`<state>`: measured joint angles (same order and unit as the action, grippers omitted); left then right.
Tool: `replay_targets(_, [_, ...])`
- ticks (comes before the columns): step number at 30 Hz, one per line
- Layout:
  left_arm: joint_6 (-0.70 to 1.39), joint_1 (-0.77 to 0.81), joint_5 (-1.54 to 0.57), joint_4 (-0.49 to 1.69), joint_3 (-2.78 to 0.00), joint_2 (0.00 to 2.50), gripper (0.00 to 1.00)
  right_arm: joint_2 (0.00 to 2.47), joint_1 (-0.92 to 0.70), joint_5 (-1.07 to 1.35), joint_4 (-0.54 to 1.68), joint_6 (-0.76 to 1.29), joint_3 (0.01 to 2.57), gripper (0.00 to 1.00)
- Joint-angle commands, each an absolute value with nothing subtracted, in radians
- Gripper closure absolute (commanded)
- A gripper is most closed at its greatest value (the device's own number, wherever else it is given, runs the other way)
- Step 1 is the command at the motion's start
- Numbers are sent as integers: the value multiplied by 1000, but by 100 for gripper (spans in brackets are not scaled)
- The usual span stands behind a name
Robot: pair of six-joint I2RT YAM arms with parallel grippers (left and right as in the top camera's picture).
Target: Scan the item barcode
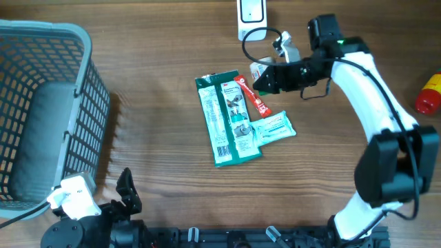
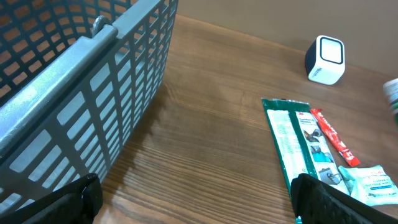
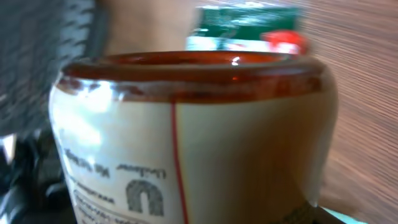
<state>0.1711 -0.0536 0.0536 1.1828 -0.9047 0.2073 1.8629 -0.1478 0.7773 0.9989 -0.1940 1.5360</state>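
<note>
My right gripper (image 1: 264, 76) is shut on an amber bottle (image 1: 258, 68) with a white printed label, held just below the white barcode scanner (image 1: 251, 14) at the table's far edge. In the right wrist view the bottle (image 3: 193, 137) fills the frame, its amber rim pointing away from the camera and black print showing on the label; the fingers are almost hidden behind it. My left gripper (image 1: 127, 194) stands open near the front left edge, with nothing between its fingertips (image 2: 323, 199). The scanner (image 2: 325, 59) also shows in the left wrist view.
A green flat package (image 1: 227, 117), a red stick pack (image 1: 253, 96) and a white-teal sachet (image 1: 275, 129) lie mid-table. A grey plastic basket (image 1: 83, 89) stands at the left. A red object (image 1: 428, 93) sits at the right edge.
</note>
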Motion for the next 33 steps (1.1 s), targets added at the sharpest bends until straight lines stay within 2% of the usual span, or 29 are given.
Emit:
replay_targets(1, [176,-50,45,1181,-906,203,0,1796,-150,943,1033,-425,1564,49])
replay_targets(6, [176,-50,45,1181,-906,203,0,1788,-150,906,1027,-471,1563,49])
replay_targets(9, [176,-50,45,1181,-906,203,0,1798,-157,648,978,-400,1560,49])
replay_targets(12, [176,-50,45,1181,-906,203,0,1823,-158,353,890,-208,1549,44])
replay_targets(14, [176,-50,45,1181,-906,203,0,1850,-160,262,860,-168,1548,44])
replay_targets(23, [176,-50,45,1181,-906,203,0,2094,-178,65,805,-66,1547,46])
replay_targets(28, [176,-50,45,1181,-906,203,0,2137,-214,-47,770,-23,1547,46])
replay_targets(31, [176,-50,45,1181,-906,203,0,2135,-239,-115,764,-12,1549,27])
replay_targets(32, [176,-50,45,1181,-906,203,0,2134,-245,-116,769,6,1552,17])
replay_targets(33, [176,-50,45,1181,-906,203,0,2134,-246,-111,775,31,1557,14])
